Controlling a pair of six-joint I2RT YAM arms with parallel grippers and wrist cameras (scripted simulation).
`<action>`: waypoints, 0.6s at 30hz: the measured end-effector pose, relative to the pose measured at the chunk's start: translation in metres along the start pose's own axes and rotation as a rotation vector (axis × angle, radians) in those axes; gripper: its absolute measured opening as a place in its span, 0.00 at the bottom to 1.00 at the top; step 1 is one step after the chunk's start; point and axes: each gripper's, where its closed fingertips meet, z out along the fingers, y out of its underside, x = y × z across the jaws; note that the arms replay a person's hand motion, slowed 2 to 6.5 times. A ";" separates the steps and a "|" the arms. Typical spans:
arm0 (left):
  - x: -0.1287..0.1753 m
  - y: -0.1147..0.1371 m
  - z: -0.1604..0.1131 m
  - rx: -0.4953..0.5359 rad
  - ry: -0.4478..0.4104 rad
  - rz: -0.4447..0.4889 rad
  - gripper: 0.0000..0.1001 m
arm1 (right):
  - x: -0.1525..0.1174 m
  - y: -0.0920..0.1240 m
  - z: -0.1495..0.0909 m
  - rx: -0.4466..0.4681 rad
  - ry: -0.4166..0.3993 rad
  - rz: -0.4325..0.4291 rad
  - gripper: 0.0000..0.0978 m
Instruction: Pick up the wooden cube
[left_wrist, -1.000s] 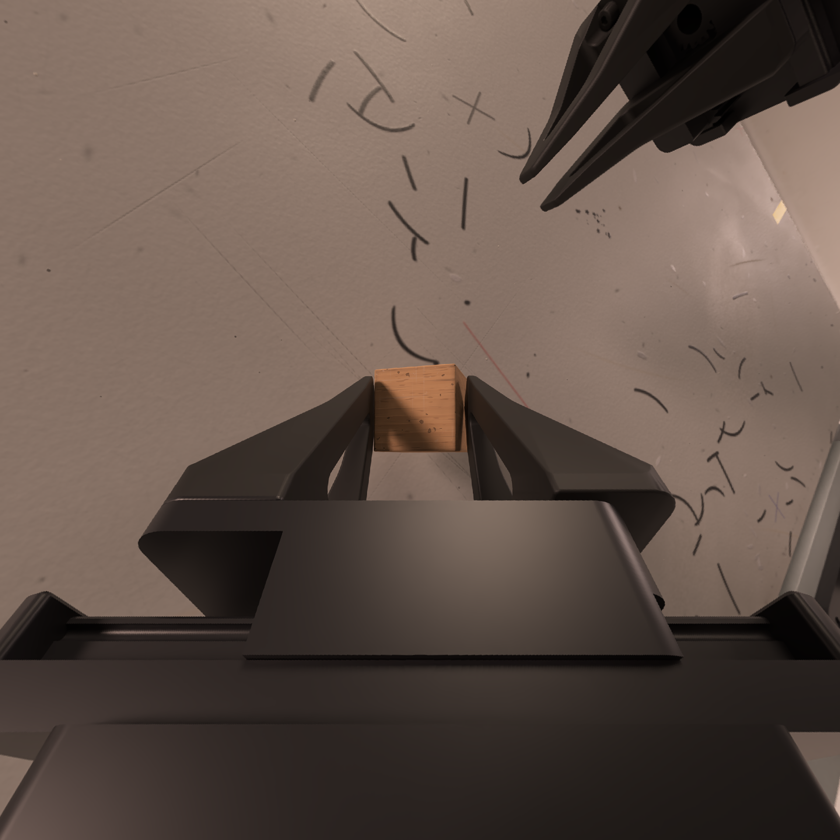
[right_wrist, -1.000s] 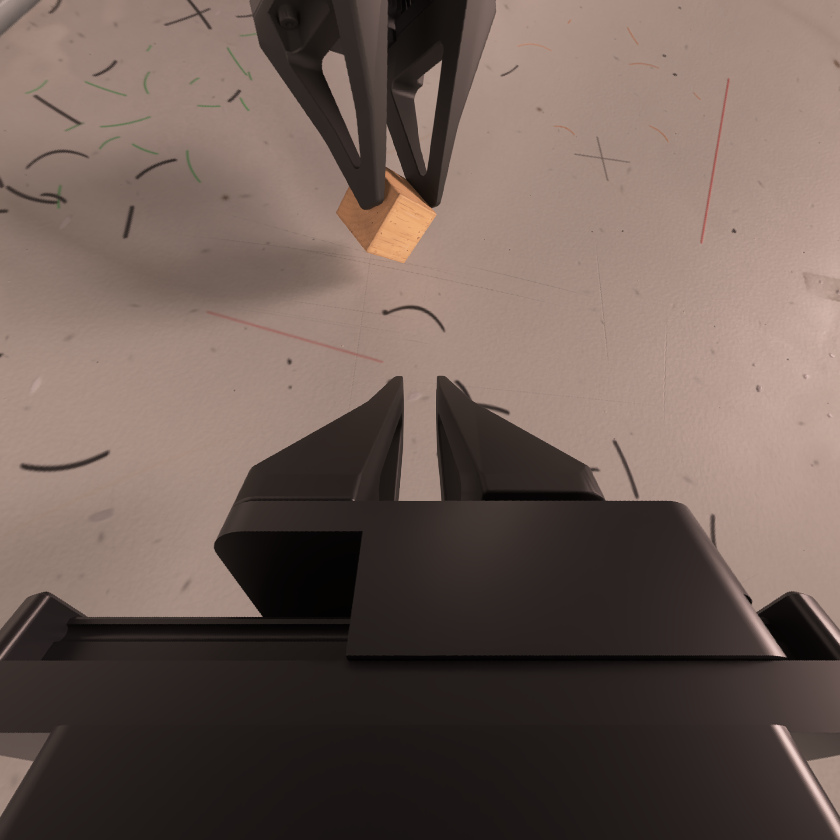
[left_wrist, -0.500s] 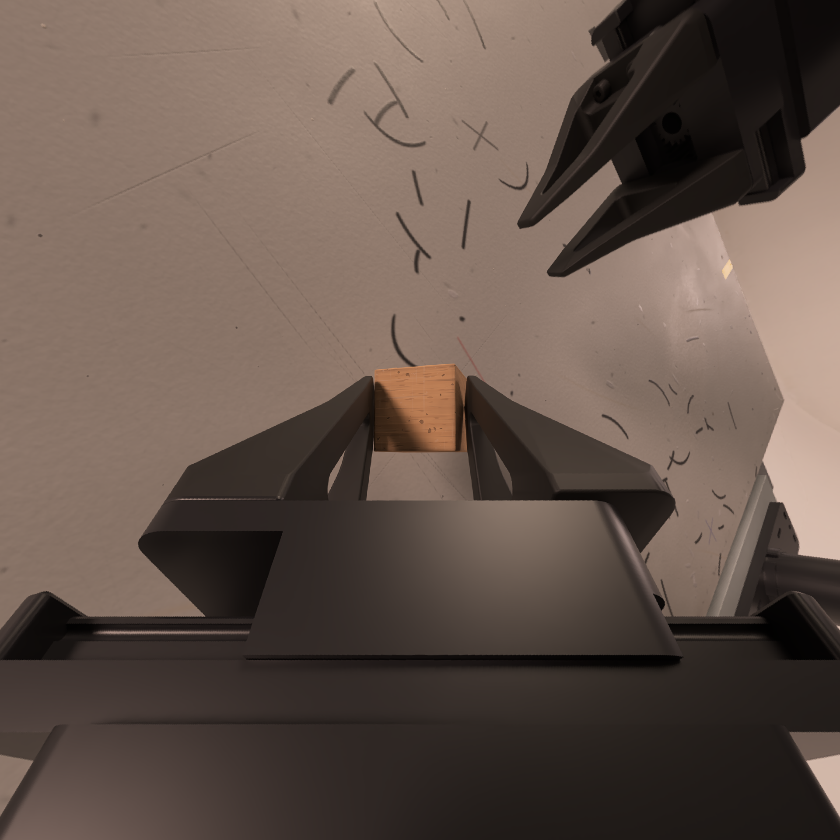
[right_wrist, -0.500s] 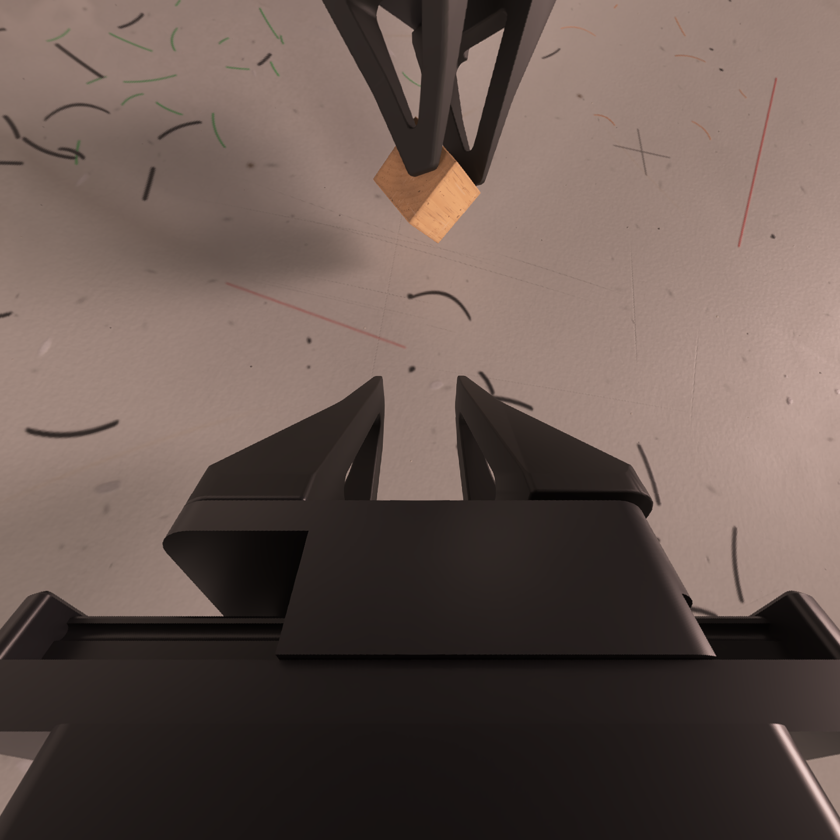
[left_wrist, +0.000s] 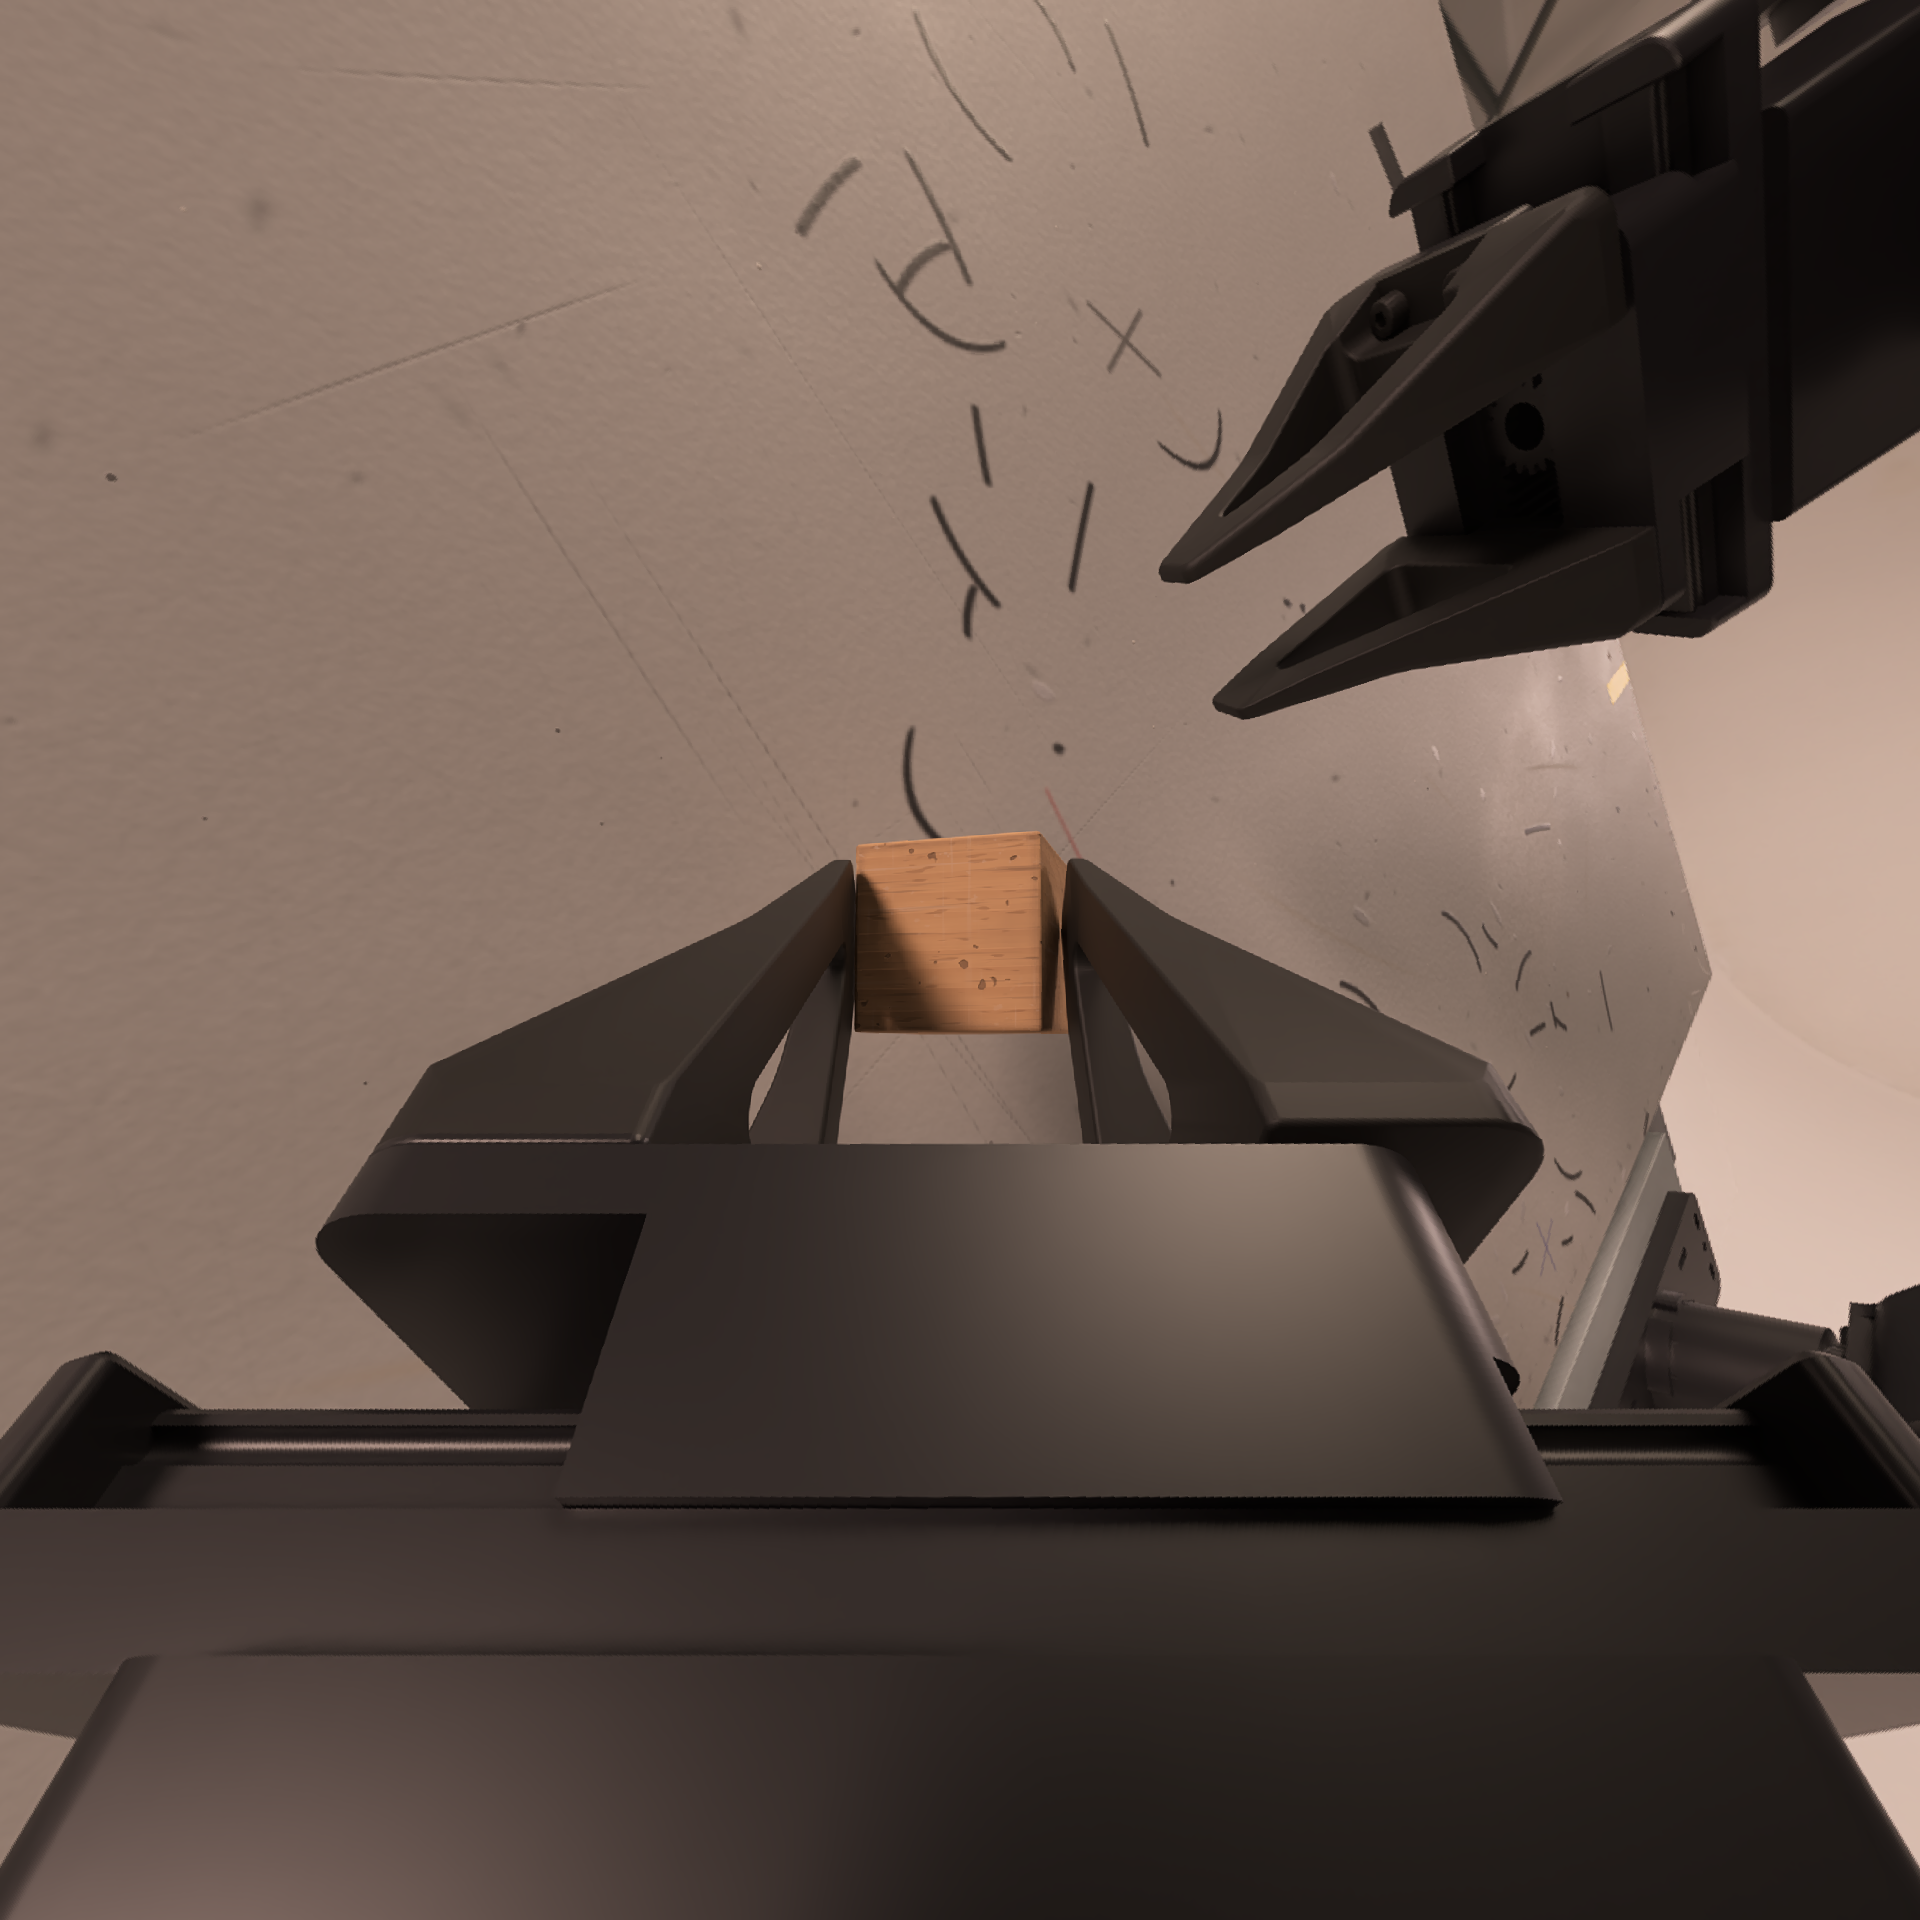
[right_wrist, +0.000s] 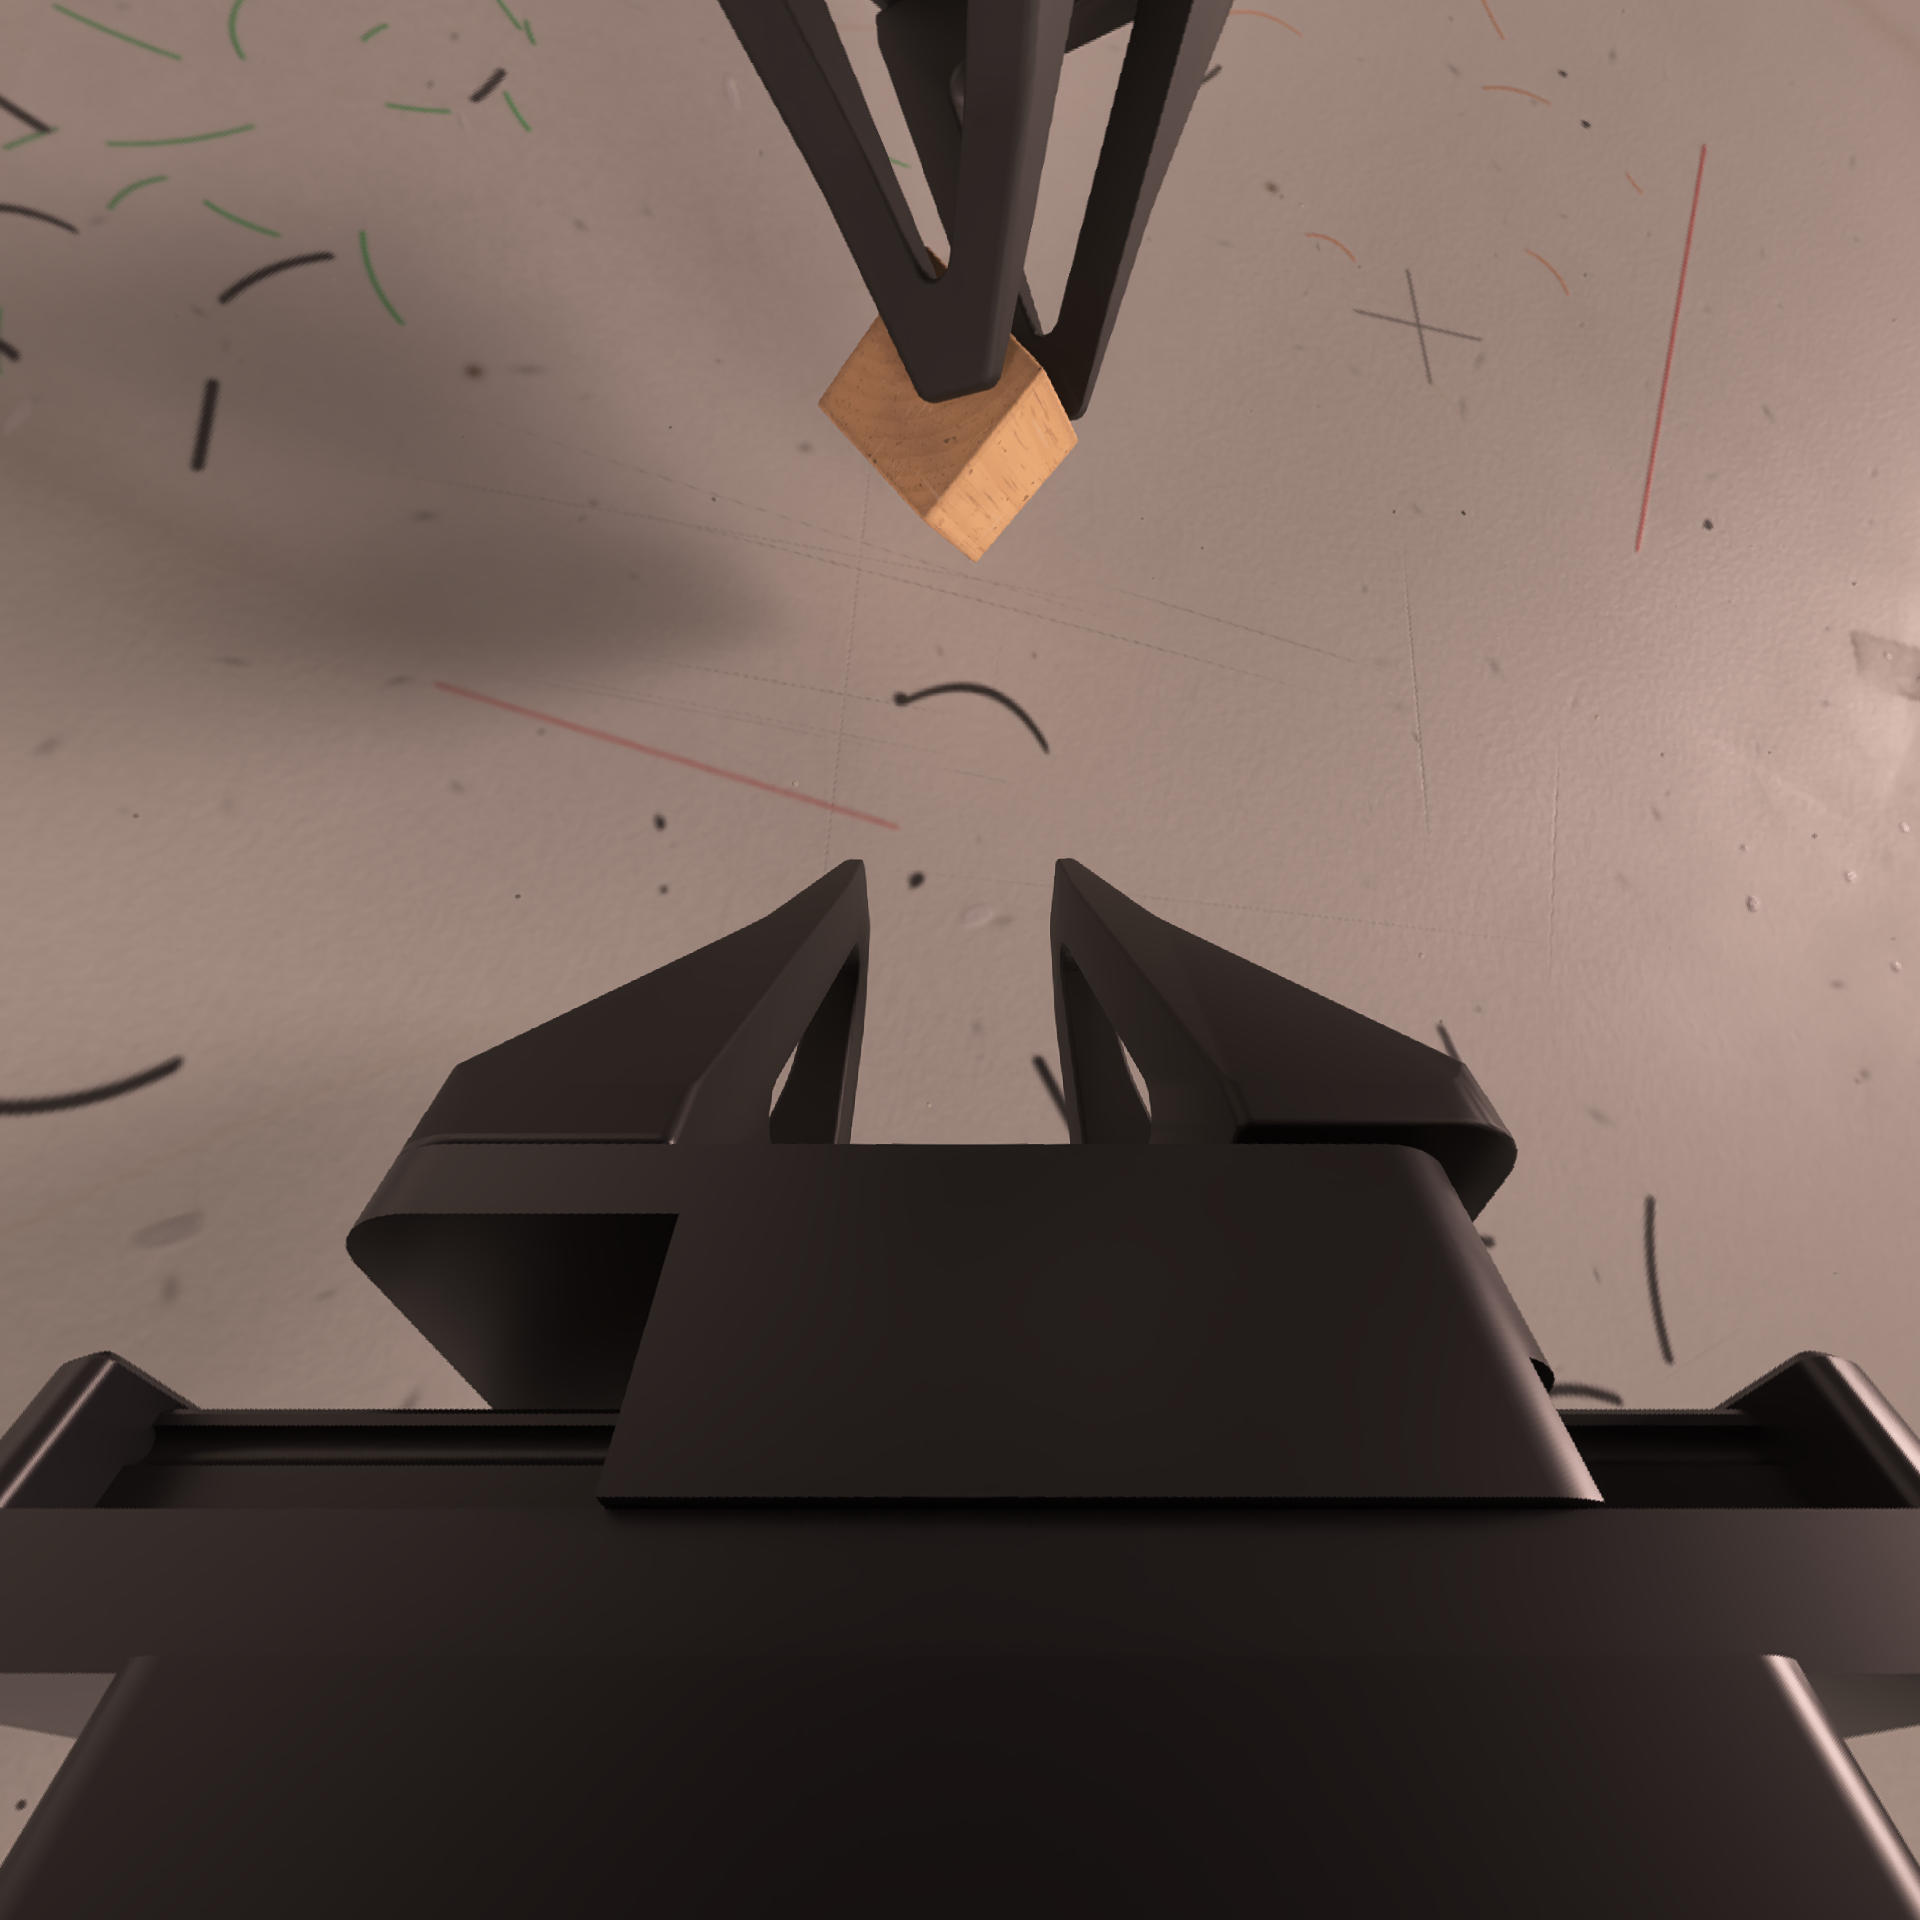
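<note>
The wooden cube (left_wrist: 948, 935) is light brown with dark specks and sits clamped between my left gripper's (left_wrist: 958, 873) two black fingers. The left gripper is shut on it and holds it well above the table. The cube also shows in the right wrist view (right_wrist: 951, 447), gripped from above by the left gripper (right_wrist: 1013, 400) and hanging in the air. My right gripper (right_wrist: 958, 868) is open and empty, short of the cube and facing it. It also shows in the left wrist view (left_wrist: 1205, 639) at the upper right, apart from the cube.
The beige table (right_wrist: 1351, 790) is marked with black, green and red pen strokes. The left arm casts a soft shadow (right_wrist: 499, 582) on it. A table edge and a metal post (left_wrist: 1605, 1268) show at the right of the left wrist view.
My left gripper has risen with the cube, away from the table. My right gripper has opened from nearly shut and has come closer to the cube.
</note>
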 end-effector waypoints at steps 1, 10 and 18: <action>-0.001 0.000 0.000 -0.001 -0.003 -0.003 0.33 | 0.000 0.000 0.000 0.001 0.000 0.010 0.30; -0.005 -0.002 0.000 0.002 -0.035 -0.020 0.33 | 0.007 -0.003 -0.002 0.013 -0.001 0.081 0.30; -0.004 -0.005 0.000 0.005 -0.051 -0.021 0.33 | 0.011 -0.006 -0.002 0.027 0.011 0.138 0.30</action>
